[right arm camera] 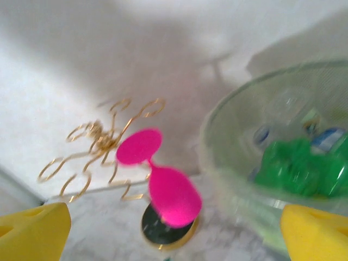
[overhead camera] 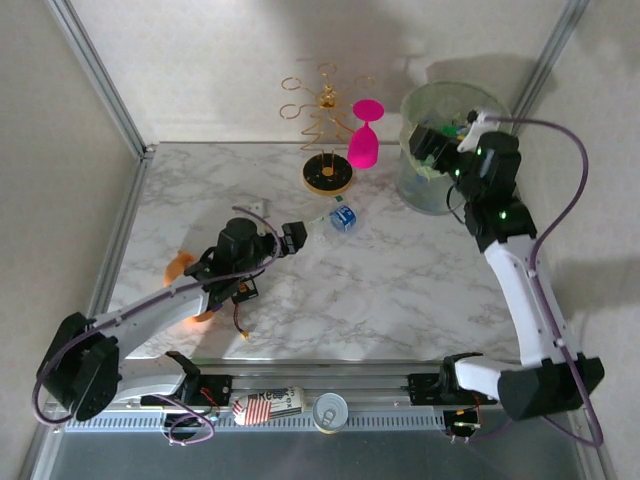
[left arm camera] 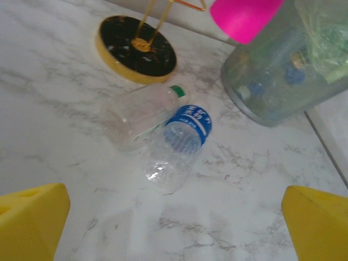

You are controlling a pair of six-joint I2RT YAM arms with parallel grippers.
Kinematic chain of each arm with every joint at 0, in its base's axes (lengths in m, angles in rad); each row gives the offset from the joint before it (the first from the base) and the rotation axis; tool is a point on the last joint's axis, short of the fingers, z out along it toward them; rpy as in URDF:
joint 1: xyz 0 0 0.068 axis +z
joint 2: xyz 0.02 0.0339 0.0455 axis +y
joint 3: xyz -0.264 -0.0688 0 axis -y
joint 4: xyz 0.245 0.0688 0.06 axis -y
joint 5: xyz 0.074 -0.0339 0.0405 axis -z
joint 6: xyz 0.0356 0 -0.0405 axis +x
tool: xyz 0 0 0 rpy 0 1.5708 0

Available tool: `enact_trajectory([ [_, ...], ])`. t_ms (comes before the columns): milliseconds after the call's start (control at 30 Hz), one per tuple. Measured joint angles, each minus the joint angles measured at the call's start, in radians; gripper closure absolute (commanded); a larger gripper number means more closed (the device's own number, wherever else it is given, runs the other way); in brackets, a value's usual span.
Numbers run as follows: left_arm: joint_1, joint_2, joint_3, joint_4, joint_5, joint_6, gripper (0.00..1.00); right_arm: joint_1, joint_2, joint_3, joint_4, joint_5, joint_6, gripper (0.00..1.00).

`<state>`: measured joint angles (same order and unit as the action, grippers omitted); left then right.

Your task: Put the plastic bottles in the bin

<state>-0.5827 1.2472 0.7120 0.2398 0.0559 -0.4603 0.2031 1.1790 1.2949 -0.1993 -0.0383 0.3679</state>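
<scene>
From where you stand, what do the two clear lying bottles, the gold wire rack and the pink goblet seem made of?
Clear bottles: thin glossy plastic, likely; marble tabletop shows through dented walls. Gold wire rack: probably metal, shiny thin loops. Pink goblet: opaque, smooth; plastic or coated glass, unclear.

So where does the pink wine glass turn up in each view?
Top external: the pink wine glass is at the back, right of centre, between the gold rack and the bin.
Left wrist: the glass is cut off by the top edge, right of centre.
Right wrist: the glass is low in the centre, blurred.
Shared landmark: the gold rack, just left of it in every view.
</scene>
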Motion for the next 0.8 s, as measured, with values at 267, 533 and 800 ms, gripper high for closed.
enact_trajectory([
  [267, 0.009, 0.234, 0.23, -0.062, 0.117, 0.146, 0.0, 0.069, -0.128, -0.358, 0.044, -0.108, 0.107, 0.01],
  [533, 0.011, 0.452, 0.369, -0.127, 0.159, 0.207, 0.09, 0.079, -0.188, -0.595, 0.105, -0.146, 0.204, 0.01],
  [800, 0.011, 0.64, 0.518, -0.2, 0.195, 0.218, 0.14, 0.079, -0.224, -0.694, 0.159, -0.15, 0.266, 0.01],
])
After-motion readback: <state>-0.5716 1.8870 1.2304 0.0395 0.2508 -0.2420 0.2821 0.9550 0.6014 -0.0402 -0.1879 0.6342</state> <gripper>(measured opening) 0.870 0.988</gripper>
